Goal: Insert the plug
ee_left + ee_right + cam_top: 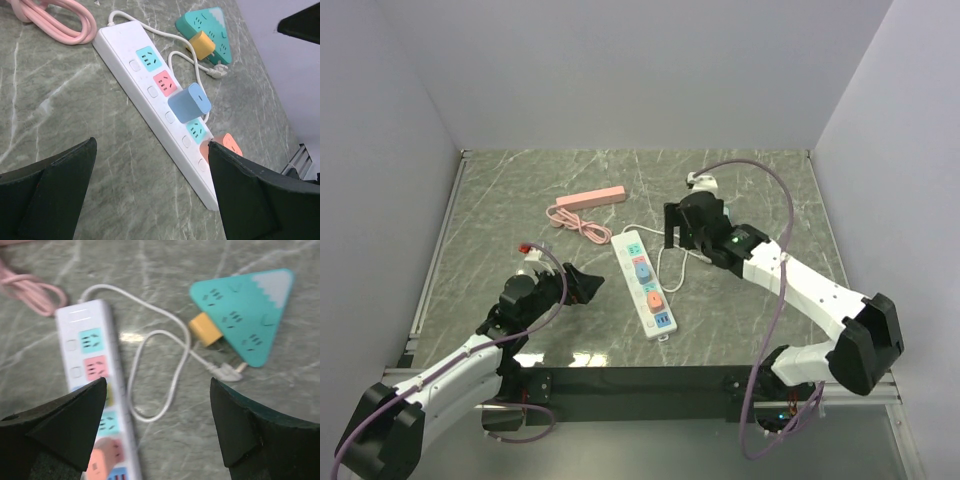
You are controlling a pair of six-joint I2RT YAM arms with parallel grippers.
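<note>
— Starting at the left, what is seen?

— The left fingers (pixel 55 195) are held wide apart above the surface (pixel 490 200). Nothing is pinched between them.

— And after that?

— A pink cable (pixel 578 222) is coiled farther back. Then a long white power strip (pixel 645 285) is laid flat near the middle. A blue plug (pixel 189 102) and an orange plug (pixel 230 141) are stuck into it.

— Where is the plug found?

— A yellow plug (pixel 205 330) is lying loose at the edge of a teal three-cornered block (pixel 245 315), to the right of the strip. A thin white cord (pixel 175 365) is looped from the strip toward the block. The small white plug (pixel 227 371) at its end is seen lying loose on the surface, just beside the block and not pushed into anything.

— And the right fingers?

— The right fingers (pixel 250 435) are spread wide as well, above the block and the cord. Nothing is gripped by them, and neither plug is touched.
</note>
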